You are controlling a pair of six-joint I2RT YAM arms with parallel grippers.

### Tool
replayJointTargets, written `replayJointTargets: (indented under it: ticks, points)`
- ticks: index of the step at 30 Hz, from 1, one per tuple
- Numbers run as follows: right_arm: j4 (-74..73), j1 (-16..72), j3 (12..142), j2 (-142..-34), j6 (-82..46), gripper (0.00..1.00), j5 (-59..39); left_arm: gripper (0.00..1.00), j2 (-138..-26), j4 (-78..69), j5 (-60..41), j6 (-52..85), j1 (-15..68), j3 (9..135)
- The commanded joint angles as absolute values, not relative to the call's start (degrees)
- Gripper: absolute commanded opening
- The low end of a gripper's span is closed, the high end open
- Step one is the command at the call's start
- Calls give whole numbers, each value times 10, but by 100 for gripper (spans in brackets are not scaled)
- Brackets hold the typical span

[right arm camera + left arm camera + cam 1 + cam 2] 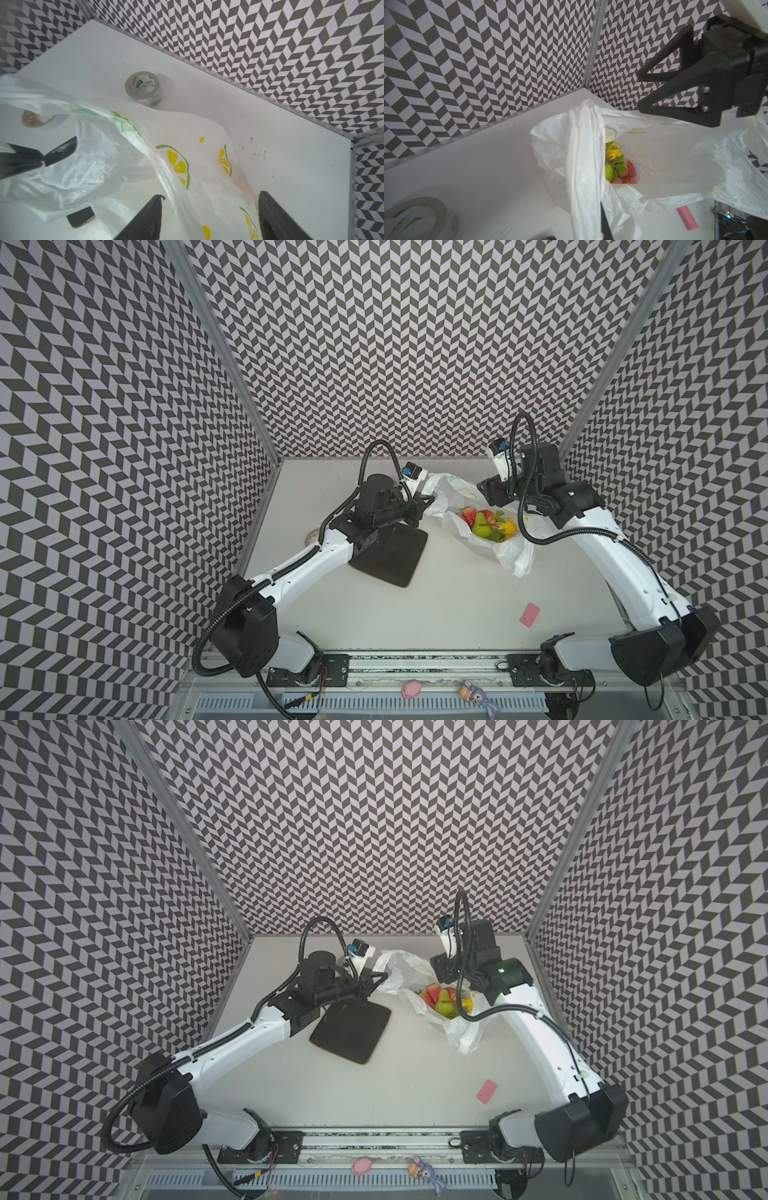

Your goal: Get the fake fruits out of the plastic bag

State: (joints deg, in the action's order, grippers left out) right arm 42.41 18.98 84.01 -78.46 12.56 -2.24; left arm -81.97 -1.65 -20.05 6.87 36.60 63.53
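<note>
**Top views.** In both top views my left gripper (pixel 429 498) sits near the middle of the frame, clenched on a raised handle of the plastic bag (pixel 517 553). The bag lies on the white table (pixel 457 614) right of centre, its mouth spread open upward. The fake fruits (pixel 490 524) are all inside it in one heap: red, green and yellow pieces. My right gripper (pixel 488 489) hangs at the bag's far edge, just right of the left one. A black mat (pixel 395 556) lies left of the bag, partly under my left arm. A pink block (pixel 530 614) lies apart at lower right. A tape roll (pixel 312 537) shows at the table's left edge.

**Left wrist view.** A twisted strip of the bag (pixel 585 155) runs up from my left gripper's finger (pixel 605 224). The fake fruits (pixel 616 166) sit deep in the bag beyond that strip. My right gripper (pixel 640 92) hangs above the bag, jaws apart and released, with only the wall seen between them.

**Right wrist view.** My right gripper (pixel 209 195) is spread wide over the lemon-printed bag wall (pixel 178 164), which passes between the jaws ungripped. My left gripper (pixel 44 158) pinches the bag film. The tape roll (pixel 143 87) stands just beyond the bag; a second tape roll (pixel 39 118) shows through the film.
</note>
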Motion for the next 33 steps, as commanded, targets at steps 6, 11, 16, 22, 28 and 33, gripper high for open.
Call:
replayJointTargets:
  ticks: [6,11,16,22,28,33]
  points:
    - [419,191,812,-784,140,69,-82,0,-793,5,-190,54,372,642]
    - [412,195,790,-790,138,69,-73,0,-790,8,-187,54,373,641]
    - [406,202,777,-800,147,61,-28,0,-785,8,-184,55,375,641]
    - [380,219,756,-790,147,30,-25,0,-770,7,-170,67,377,635]
    - [336,223,742,-765,106,4,-22,67,-755,12,-158,106,377,639]
    - [267,223,727,-735,2,0,-34,94,-723,22,-101,187,377,631]
